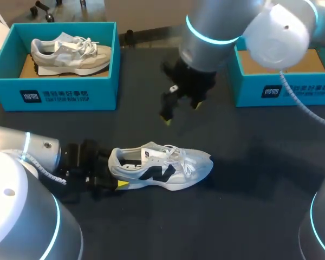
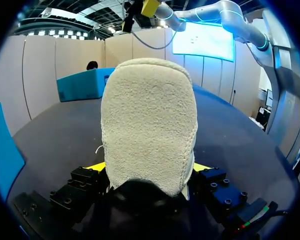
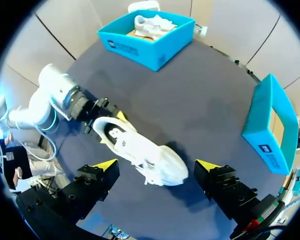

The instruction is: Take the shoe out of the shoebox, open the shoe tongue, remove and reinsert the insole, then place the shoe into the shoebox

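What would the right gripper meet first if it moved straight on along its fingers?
Probably the white shoe: in the right wrist view its front half lies straight ahead of the right gripper, whose fingers are open. Depth is unclear.

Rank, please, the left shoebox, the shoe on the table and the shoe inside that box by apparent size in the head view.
1. left shoebox
2. shoe on the table
3. shoe inside the box: looks slightly smaller, but lies farther away

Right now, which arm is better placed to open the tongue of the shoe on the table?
Right: the right end effector hangs open above the shoe; the left end effector grips its heel.
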Available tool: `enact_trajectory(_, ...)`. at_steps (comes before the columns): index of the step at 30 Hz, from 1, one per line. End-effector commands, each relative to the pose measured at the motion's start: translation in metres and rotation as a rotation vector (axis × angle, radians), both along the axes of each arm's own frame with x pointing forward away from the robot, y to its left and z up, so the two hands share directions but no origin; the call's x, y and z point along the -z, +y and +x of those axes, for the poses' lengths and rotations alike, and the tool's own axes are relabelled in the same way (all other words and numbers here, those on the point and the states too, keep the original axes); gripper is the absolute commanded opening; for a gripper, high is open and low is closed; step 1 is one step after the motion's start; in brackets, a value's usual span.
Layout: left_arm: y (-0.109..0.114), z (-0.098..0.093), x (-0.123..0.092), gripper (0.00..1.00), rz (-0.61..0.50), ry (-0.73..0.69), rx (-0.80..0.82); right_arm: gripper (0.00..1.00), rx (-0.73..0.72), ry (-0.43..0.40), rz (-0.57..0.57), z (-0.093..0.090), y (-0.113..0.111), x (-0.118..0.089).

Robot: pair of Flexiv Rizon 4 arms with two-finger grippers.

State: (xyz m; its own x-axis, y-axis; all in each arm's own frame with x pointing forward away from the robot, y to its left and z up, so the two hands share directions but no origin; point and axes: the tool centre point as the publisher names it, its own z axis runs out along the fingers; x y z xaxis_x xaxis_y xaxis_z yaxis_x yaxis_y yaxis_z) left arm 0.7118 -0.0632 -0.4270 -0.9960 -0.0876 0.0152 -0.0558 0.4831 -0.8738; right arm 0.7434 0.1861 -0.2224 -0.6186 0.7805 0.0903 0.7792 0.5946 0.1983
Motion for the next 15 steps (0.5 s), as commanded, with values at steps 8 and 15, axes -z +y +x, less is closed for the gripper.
enact_trajectory(8, -0.004, 0.004, 0.005, 0.0, 0.005, 0.002, 0.003, 1.0, -0.069, 0.042, 0.014, -0.016, 0.049, 0.025)
enact_trajectory(15, -0.004, 0.004, 0.005, 0.0, 0.005, 0.002, 0.003, 1.0, -0.139, 0.073, 0.028, -0.024, 0.074, 0.043)
